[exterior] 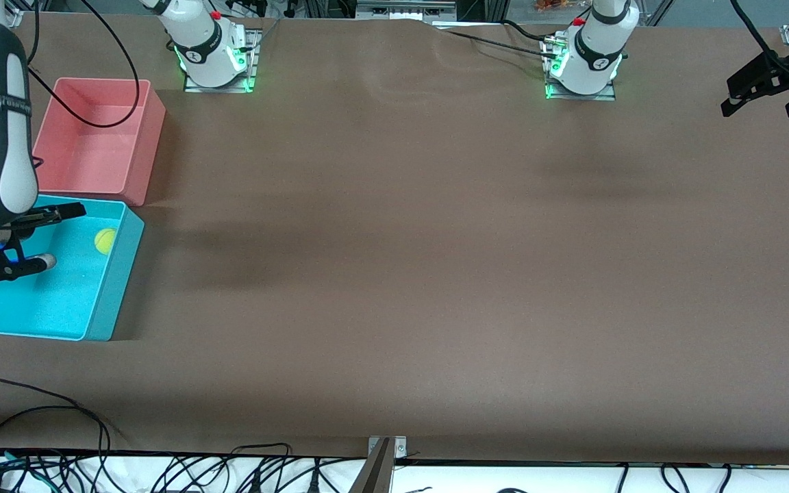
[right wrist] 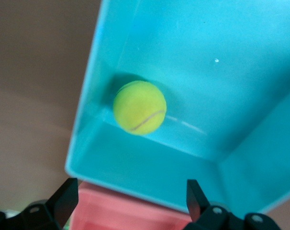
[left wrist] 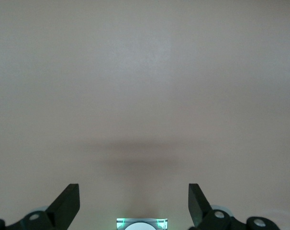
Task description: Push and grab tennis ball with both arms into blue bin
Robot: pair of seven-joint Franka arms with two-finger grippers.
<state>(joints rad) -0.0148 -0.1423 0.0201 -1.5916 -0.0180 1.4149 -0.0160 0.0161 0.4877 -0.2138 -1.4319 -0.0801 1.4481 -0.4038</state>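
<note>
Fuzzy yellow-green tennis ball with brownish curved seam resting in blue bin against its wall, under empty spread-fingered right end effector; left end effector parked, fingers apart, over bare brown bench.

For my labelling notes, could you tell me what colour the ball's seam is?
The tennis ball is yellow-green with a brownish, curved seam, clearest in the right wrist view.
</note>
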